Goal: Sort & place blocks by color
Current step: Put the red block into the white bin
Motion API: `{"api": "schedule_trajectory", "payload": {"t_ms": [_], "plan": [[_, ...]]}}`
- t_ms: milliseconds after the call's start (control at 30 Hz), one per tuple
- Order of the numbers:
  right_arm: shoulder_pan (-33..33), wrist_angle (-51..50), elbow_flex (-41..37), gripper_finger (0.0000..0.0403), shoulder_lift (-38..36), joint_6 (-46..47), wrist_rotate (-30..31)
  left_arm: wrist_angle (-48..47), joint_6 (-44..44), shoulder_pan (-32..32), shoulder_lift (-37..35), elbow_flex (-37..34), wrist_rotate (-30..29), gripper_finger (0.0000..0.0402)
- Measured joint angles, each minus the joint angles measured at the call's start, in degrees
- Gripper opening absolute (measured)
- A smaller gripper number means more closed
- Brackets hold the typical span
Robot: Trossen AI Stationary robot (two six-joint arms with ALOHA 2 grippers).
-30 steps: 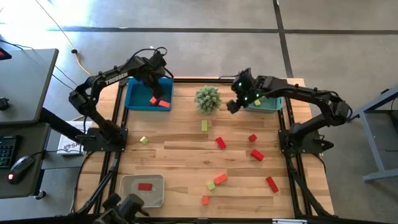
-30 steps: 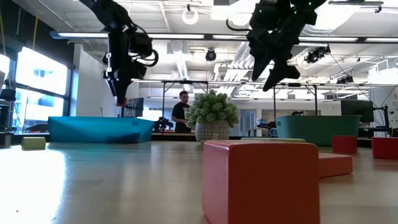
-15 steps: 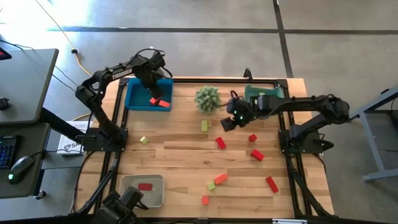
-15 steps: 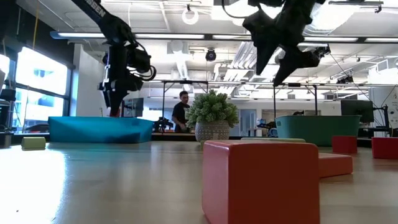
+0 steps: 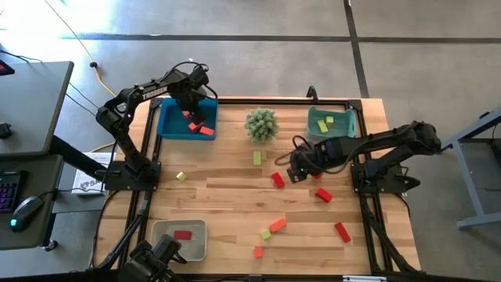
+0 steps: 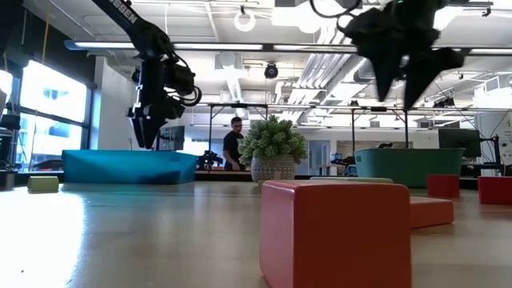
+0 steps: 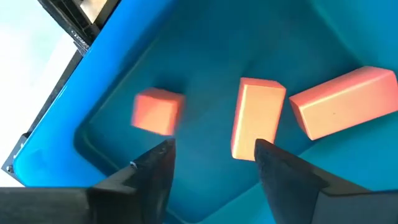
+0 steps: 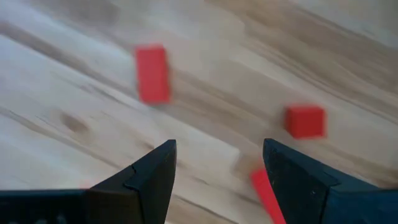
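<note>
My left gripper (image 5: 190,107) hangs open above the blue bin (image 5: 168,125) at the far left, pointing down. Under it lie three orange-red blocks: a cube (image 7: 157,112), a bar (image 7: 255,118) and a longer bar (image 7: 342,102). My right gripper (image 5: 296,169) hovers open and empty above the table's middle right. A red bar (image 8: 152,73) and a red cube (image 8: 305,121) lie flat on the wood below it. Yellow-green blocks (image 5: 329,123) lie in the teal bin (image 5: 313,129).
A spiky green plant (image 5: 261,124) stands between the two bins. Loose red, orange-red and yellow-green blocks (image 5: 277,225) are scattered over the table's near half. A grey tray (image 5: 164,243) at the near left holds a red block. A person stands beyond the table (image 6: 234,144).
My left gripper has sunk a little over the blue bin and opened, letting go of an orange-red block that has dropped into the bin. My right gripper has swung from above the teal bin toward the table's middle and near side, turning about as it went, still open.
</note>
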Motion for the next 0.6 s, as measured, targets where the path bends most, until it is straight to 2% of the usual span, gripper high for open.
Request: {"api": "schedule_trajectory", "payload": {"t_ms": [367, 500, 600], "plan": [[8.6, -12.0, -0.1, 0.0227, 0.0, -0.3, -0.2, -1.1, 0.2, -0.5, 0.0, 0.0, 0.5, 0.0227], [9.7, -13.6, -0.2, 0.0227, 0.0, -0.6, -0.3, -1.5, 0.6, -1.8, -0.6, 0.0, 2.9, 0.0227], [10.1, -11.9, -3.2, 0.0227, 0.0, -1.6, -1.9, -1.4, 0.7, -3.6, -1.6, 0.0, 4.8, 0.0227]]}}
